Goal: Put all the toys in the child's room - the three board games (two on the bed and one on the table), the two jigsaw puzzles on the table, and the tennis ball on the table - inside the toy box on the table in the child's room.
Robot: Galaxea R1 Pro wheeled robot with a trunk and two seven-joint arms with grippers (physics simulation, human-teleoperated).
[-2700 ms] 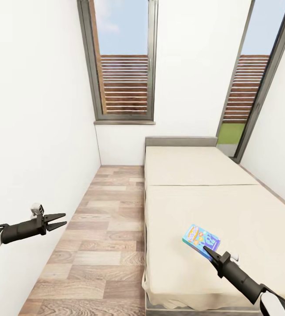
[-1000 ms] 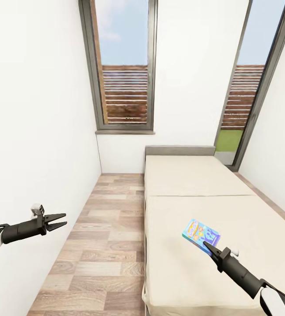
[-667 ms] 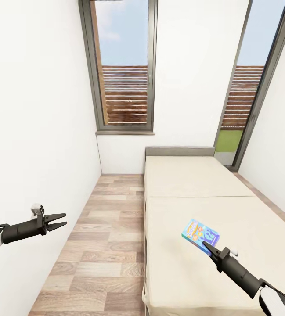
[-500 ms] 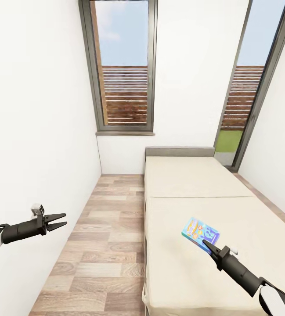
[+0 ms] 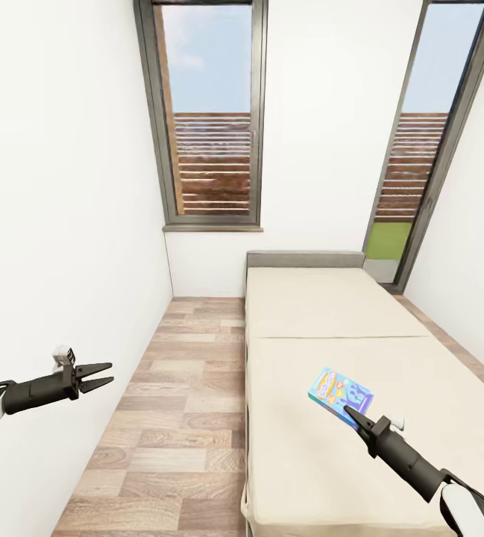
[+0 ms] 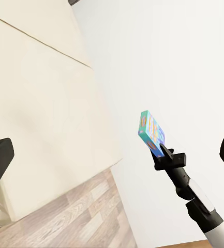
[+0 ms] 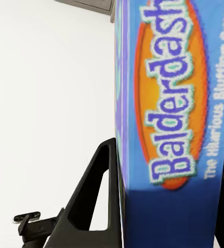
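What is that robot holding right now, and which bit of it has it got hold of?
The right pincer grips the small blue board game by its near short end, one finger on each flat face. The left pincer is open and holds nothing.

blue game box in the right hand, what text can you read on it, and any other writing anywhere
"Balderdash": large purple-and-white letters on the orange oval on the face of the blue game box, seen in the right wrist view.
"The Hilarious Bluffing Game": small white line beside the oval; the letters are blurred and cut by the picture's edge, so this reading is partly a guess.
In the head view the box is too small to read.
No other writing is legible.
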